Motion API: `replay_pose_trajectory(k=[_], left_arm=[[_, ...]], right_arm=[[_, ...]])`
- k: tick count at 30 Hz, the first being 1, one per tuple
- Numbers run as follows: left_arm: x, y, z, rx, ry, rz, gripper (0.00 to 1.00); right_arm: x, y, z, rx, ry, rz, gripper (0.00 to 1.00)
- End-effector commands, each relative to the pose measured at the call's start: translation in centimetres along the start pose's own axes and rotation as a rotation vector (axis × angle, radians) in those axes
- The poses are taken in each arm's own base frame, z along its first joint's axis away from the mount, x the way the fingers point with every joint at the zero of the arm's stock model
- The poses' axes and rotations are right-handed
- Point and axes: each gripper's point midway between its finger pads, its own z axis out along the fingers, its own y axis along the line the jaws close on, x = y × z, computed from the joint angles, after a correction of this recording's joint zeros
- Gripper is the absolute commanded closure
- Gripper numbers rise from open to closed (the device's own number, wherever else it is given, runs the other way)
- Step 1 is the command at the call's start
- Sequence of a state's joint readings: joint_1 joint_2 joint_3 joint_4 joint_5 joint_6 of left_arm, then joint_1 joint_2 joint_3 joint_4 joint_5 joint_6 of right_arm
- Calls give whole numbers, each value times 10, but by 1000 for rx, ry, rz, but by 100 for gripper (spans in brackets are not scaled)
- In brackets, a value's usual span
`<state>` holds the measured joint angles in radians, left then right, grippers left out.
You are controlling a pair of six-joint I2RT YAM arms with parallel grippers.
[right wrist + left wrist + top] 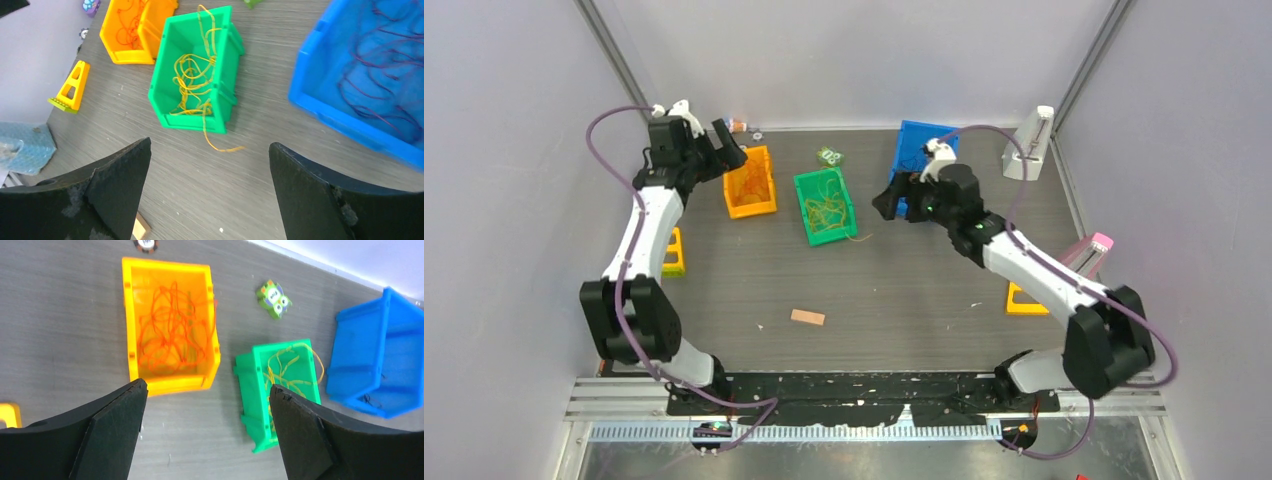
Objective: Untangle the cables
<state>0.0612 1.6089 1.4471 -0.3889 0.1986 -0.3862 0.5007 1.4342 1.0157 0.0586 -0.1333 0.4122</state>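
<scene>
Left hand: we see it spread apart, empty.
Right hand: spread apart, empty.
Cables: yellow ones in green bin, far centre.

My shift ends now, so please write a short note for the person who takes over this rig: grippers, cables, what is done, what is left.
Left gripper: open, empty, by the orange bin.
Right gripper: open, empty, by the blue bin.
Orange-red cables in orange bin, yellow cables in green bin, dark purple cables in blue bin.
Done: colours look separated.
Left: one yellow strand hangs over the green bin's rim onto the table; probably tuck it in.
</scene>
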Motion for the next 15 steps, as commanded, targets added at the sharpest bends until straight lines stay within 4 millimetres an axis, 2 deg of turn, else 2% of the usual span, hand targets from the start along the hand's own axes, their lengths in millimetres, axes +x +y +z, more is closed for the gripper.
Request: replay_pose_trajectory(k=[1, 5, 6, 8, 9, 12, 15], left_arm=[[7, -10, -35, 46, -93, 14, 6], [20, 0, -60, 5, -137, 46, 1], [23, 0, -66, 9, -145, 60, 1], [35, 1, -75, 23, -166, 87, 1], [40, 3, -79, 26, -182, 93, 1], [51, 8, -91, 37, -281, 117, 2], [58, 19, -101, 17, -401, 181, 4]], right_arm=[[-19, -10, -52, 0, -110, -60, 7], [-18, -33, -85, 110, -182, -108, 5], [-12, -39, -88, 129, -174, -125, 5], [-15, -46, -106, 171, -228, -171, 5], [-18, -57, -113, 231, -259, -176, 4], [-20, -76, -136, 313, -402, -224, 1], [-15, -98, -152, 408, -490, -273, 3]])
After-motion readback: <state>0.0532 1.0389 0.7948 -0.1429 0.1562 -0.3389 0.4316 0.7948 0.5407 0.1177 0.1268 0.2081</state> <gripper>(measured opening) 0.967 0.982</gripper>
